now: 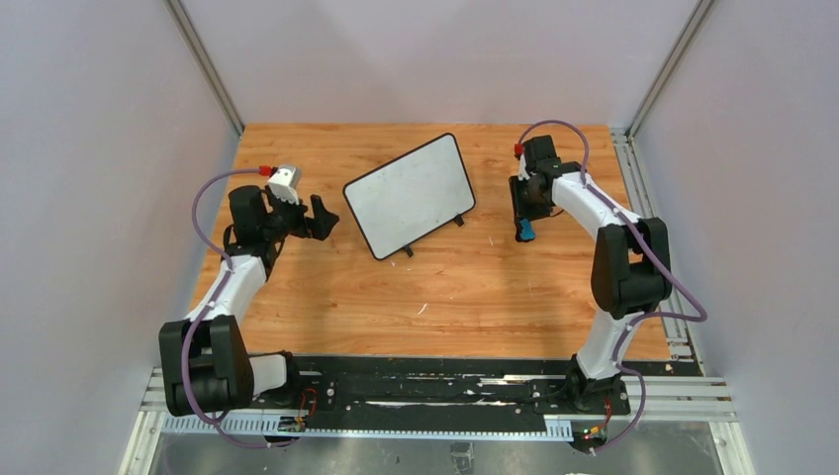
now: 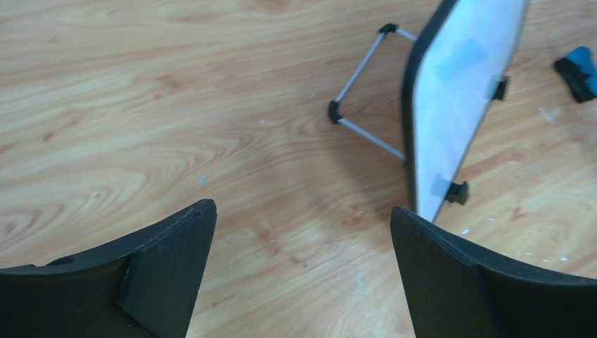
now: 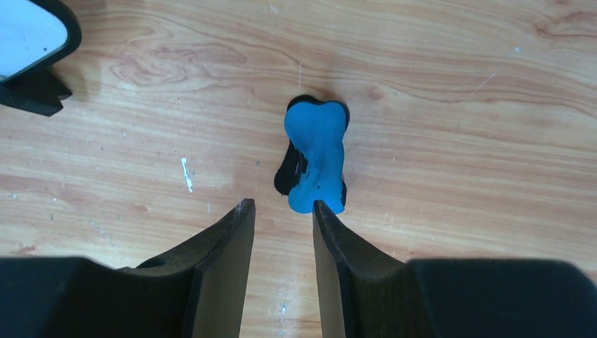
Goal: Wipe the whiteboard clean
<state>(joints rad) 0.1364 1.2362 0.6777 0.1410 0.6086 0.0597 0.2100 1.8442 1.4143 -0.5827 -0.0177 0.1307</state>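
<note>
The wooden table shows whole only from the top camera. There the whiteboard stands at mid-table, turned at an angle, its face tipped back toward the camera, with one arm on either side. That view shows nothing behind the board. The left wrist camera does: it sees the whiteboard nearly edge-on at upper right, with a grey wire stand propping it from the back and a small black foot at its lower edge. The right wrist camera catches only one rounded corner of the whiteboard, at upper left.

The left gripper sits just off the board's left end. In its own view the left gripper has its fingers spread wide with bare wood between them. The board is ahead and to the right, near the right fingertip in the frame (whether it touches, I cannot tell).

The right gripper is beside the board's right end, apart from it. Seen from the wrist, the right gripper holds its fingers a narrow gap apart, with nothing between them.

The blue-and-black eraser lies on the table just past those tips, in line with the right one. The left wrist view shows it at the far right edge, beyond the board.
</note>
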